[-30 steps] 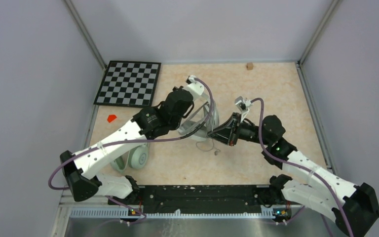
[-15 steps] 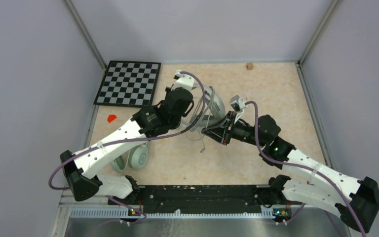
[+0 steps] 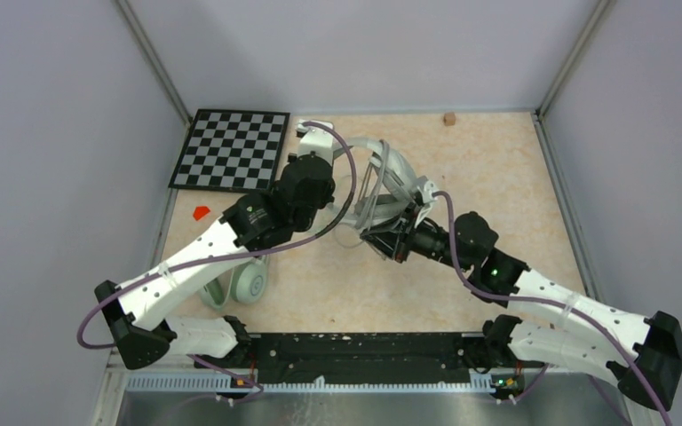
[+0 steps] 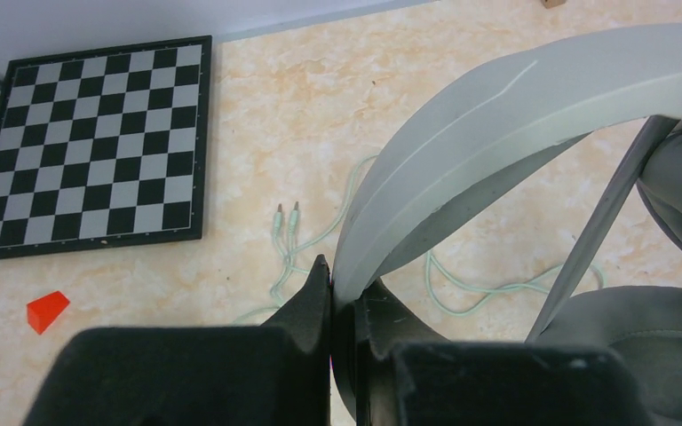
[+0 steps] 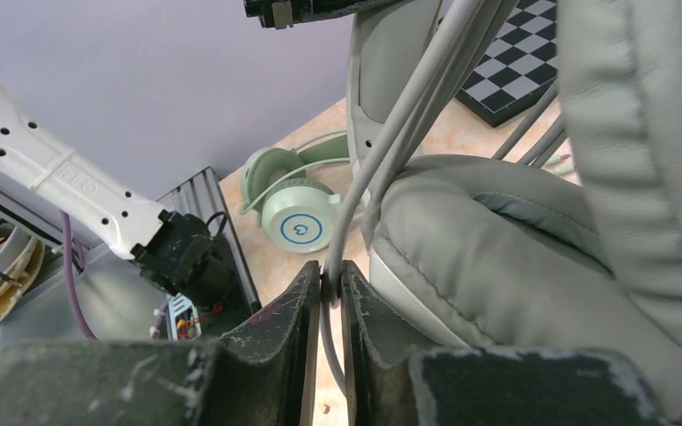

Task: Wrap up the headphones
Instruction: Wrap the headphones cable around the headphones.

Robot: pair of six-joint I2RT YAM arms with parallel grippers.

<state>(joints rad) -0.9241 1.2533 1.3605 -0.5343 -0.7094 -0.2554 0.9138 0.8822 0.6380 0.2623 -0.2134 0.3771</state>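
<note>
The left claw (image 4: 341,293) was clenched on the headband of the white headset (image 4: 515,106), which was held above the table (image 4: 293,98). The pale-green cable (image 4: 488,287) lay on the table beneath that claw. The right claw (image 5: 331,273) was pinched on the grey cable (image 5: 408,106), just beside the white ear cushion. The mint-green headset (image 5: 300,222) lay on the table beyond that claw.

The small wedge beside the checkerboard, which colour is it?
Red wedge; best in the left wrist view.

Occlusions
Mint-green headset (image 3: 249,286) half under left arm (image 3: 197,256), lower left; white headset (image 4: 515,115): cups cut at right frame edge.
</note>
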